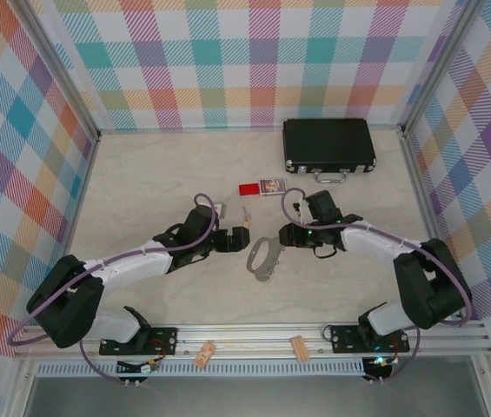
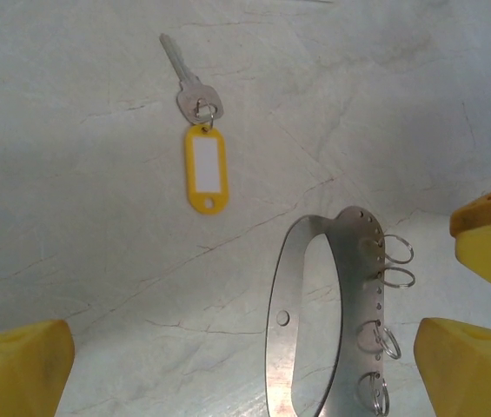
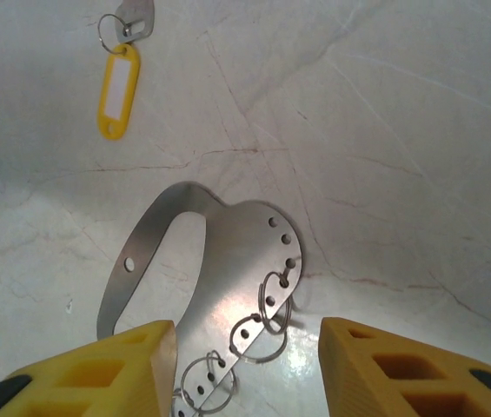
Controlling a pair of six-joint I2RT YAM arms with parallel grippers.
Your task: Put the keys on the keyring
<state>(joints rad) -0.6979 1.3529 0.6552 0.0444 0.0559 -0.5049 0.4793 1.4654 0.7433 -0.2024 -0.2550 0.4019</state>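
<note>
Both parted: left hand (image 1: 243, 238) by the keys (image 2: 189, 85), right hand (image 3: 245, 360) astride the keyring (image 3: 235, 252); black case (image 1: 328, 145) closed.

- My top camera sits high above the near edge and looks down and forward across the whole desk (image 1: 158, 174) from far off.
- My left wrist camera looks down at the desk from close, taking in the keyring (image 2: 360, 261) and key (image 2: 195, 97).
- My right wrist camera is just as close, facing from the other side, and both wrist views share that keyring and key.
</note>
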